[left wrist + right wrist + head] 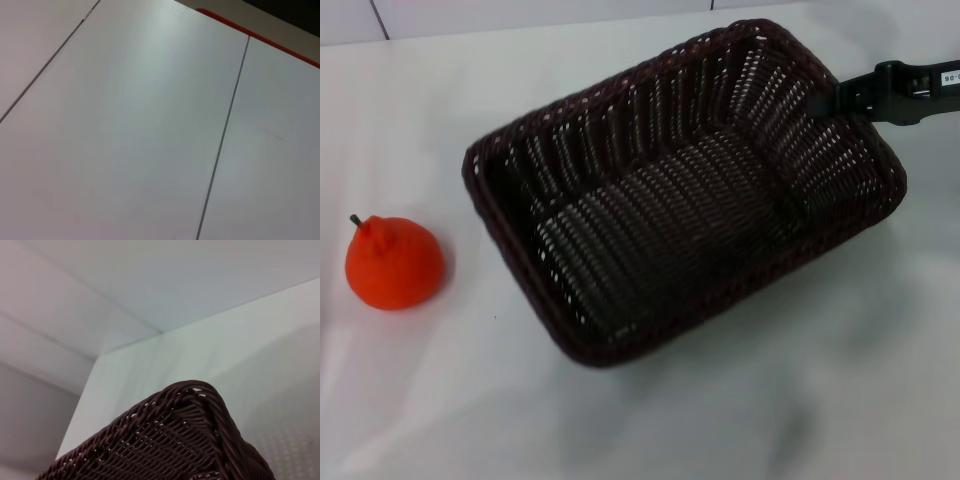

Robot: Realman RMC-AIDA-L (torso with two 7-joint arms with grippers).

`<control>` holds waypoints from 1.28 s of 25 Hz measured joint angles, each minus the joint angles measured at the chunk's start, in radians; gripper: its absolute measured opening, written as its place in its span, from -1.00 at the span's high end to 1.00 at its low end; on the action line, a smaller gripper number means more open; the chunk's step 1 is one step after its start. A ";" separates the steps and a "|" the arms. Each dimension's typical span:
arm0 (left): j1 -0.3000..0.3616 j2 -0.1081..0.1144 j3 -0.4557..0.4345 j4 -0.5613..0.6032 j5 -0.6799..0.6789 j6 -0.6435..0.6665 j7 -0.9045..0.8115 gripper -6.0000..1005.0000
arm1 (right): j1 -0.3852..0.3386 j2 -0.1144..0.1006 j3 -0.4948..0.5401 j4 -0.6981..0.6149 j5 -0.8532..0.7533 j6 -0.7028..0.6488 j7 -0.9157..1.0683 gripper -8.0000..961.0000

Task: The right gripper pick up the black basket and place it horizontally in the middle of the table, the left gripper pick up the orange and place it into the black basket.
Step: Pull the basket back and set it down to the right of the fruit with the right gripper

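Note:
The black basket (680,200) is a large dark woven wicker basket, open side up and skewed diagonally over the white table (800,400). A soft shadow lies below its near edge. My right gripper (818,103) reaches in from the upper right and is shut on the basket's far right rim. A corner of the basket (190,440) fills the lower part of the right wrist view. The orange (394,262), with a pointed top and dark stem, sits on the table to the left of the basket, apart from it. My left gripper is out of view.
The left wrist view shows only white panels with thin dark seams (222,135) and a red-orange strip (250,31) at one edge. The table's far edge meets a white wall (520,15) behind the basket.

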 joint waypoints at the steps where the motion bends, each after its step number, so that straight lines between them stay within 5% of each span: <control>1: -0.001 0.000 0.000 0.000 0.000 0.000 0.000 -0.86 | -0.006 0.000 0.012 0.011 0.002 -0.020 0.004 0.57; 8: -0.002 0.000 0.000 -0.001 0.000 0.000 0.000 -0.86 | -0.043 0.021 0.109 0.068 0.005 -0.124 0.024 0.57; 19: -0.001 0.001 0.000 -0.001 0.000 0.002 0.000 -0.86 | -0.053 0.093 0.117 0.072 0.006 -0.208 0.063 0.56; 30: 0.005 0.002 -0.008 -0.001 0.000 0.002 -0.002 -0.86 | -0.059 0.123 0.113 0.075 0.018 -0.224 0.104 0.55; 32: 0.007 0.002 -0.008 -0.001 0.000 0.002 -0.002 -0.86 | -0.064 0.125 0.114 0.075 0.018 -0.221 0.104 0.41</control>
